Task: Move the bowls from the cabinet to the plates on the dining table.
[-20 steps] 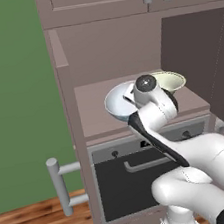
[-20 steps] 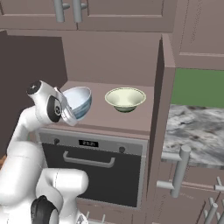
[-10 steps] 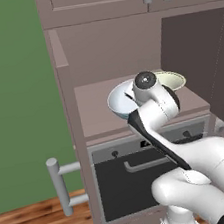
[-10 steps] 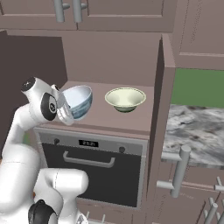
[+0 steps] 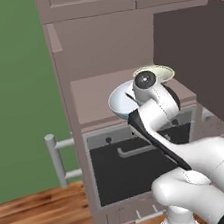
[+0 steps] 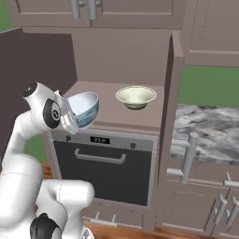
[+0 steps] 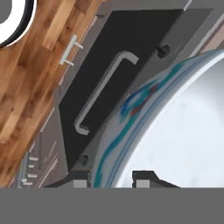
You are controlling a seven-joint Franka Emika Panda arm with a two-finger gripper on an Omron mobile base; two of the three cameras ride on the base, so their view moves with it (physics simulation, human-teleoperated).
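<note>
My gripper (image 7: 113,177) is shut on the rim of the white, blue-tinted bowl (image 6: 87,106), one finger inside and one outside. It holds the bowl (image 5: 119,102) tilted above the front edge of the cabinet's open shelf (image 6: 109,122). In the hand view the bowl (image 7: 175,127) shows blue streaks on its outer wall. The pale cream-green bowl (image 6: 136,96) sits upright further right on the shelf, and in the left base view (image 5: 155,71) it peeks out behind my wrist. A grey-veined marble kitchen counter (image 6: 205,133) lies to the right. The plates are out of view.
The open mauve-brown cabinet door (image 6: 167,116) stands edge-on between shelf and counter; the other door (image 5: 197,56) is swung out on the opposite side. Below the shelf is a dark oven front (image 6: 105,170) with a curved handle (image 7: 98,94). Wooden floor (image 5: 42,214) lies beneath.
My wrist has edged slightly back from the shelf and the held bowl has tipped a little more. The cream-green bowl has stayed put.
</note>
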